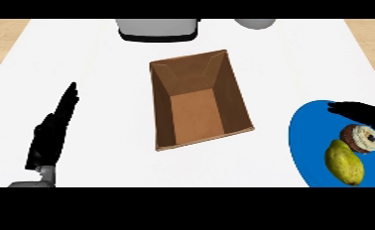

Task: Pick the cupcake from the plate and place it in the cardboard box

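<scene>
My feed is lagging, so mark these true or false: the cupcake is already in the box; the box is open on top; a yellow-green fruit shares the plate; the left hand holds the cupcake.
1. The cupcake is in the cardboard box: false, it sits on the blue plate.
2. The box is open on top: true.
3. A yellow-green fruit shares the plate: true.
4. The left hand holds the cupcake: false, it rests open at the left, holding nothing.

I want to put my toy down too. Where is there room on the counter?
Bare white counter lies between the left hand and the cardboard box, and between the box and the blue plate. The box's inside looks bare too. The plate is crowded: cupcake, a yellow-green fruit and the right hand.
</scene>
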You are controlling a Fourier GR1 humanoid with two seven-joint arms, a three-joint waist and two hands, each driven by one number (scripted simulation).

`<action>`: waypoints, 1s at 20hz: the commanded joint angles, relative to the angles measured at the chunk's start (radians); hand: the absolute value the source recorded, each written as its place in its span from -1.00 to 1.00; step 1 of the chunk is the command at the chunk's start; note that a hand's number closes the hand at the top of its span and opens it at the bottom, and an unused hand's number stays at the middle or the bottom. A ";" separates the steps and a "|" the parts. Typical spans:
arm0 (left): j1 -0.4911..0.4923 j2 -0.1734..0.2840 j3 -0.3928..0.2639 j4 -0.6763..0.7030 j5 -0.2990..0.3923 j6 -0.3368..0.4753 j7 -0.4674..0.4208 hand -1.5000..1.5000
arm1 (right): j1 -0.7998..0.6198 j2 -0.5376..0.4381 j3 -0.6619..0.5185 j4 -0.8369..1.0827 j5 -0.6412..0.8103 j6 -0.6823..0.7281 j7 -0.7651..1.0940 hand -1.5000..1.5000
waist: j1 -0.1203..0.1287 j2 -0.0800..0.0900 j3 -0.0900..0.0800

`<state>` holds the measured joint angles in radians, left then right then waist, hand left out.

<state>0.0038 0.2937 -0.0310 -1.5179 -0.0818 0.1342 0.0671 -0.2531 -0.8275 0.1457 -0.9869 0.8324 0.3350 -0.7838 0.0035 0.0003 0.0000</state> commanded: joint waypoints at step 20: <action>0.065 -0.025 0.067 -0.031 -0.031 -0.001 0.030 0.00 | 0.193 0.227 -0.271 -0.059 0.015 -0.295 0.445 1.00 | -0.116 -0.030 -0.009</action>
<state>0.0406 0.2686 0.0181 -1.5552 -0.1131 0.1171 0.0963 -0.1503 -0.6644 -0.0585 -1.0552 0.8344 0.1104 -0.5732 -0.0523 -0.0186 -0.0081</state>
